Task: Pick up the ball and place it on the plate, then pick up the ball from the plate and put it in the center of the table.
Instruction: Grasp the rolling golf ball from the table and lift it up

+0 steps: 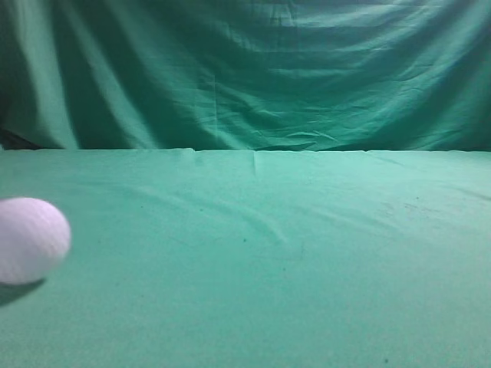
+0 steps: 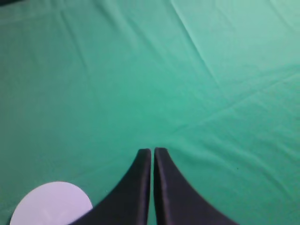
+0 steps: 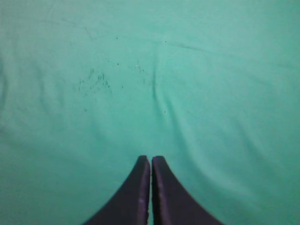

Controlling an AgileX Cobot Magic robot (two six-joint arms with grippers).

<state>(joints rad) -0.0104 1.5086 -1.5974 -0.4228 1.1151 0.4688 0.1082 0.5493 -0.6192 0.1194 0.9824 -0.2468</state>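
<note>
The ball (image 1: 31, 240), white, round and faintly lilac, rests on the green table (image 1: 268, 261) at the far left of the exterior view, partly cut by the frame edge. The left wrist view shows a pale lilac-white round shape (image 2: 49, 205) at the bottom left, beside the left finger; it looks like the ball, but no dimples show. My left gripper (image 2: 153, 150) is shut and empty above bare cloth. My right gripper (image 3: 150, 157) is shut and empty above bare cloth. Neither arm shows in the exterior view. No plate is in view.
A draped green backdrop curtain (image 1: 253, 69) hangs behind the table's far edge. A patch of small dark specks (image 3: 96, 80) marks the cloth ahead of the right gripper. Faint wrinkles (image 2: 201, 56) cross the cloth.
</note>
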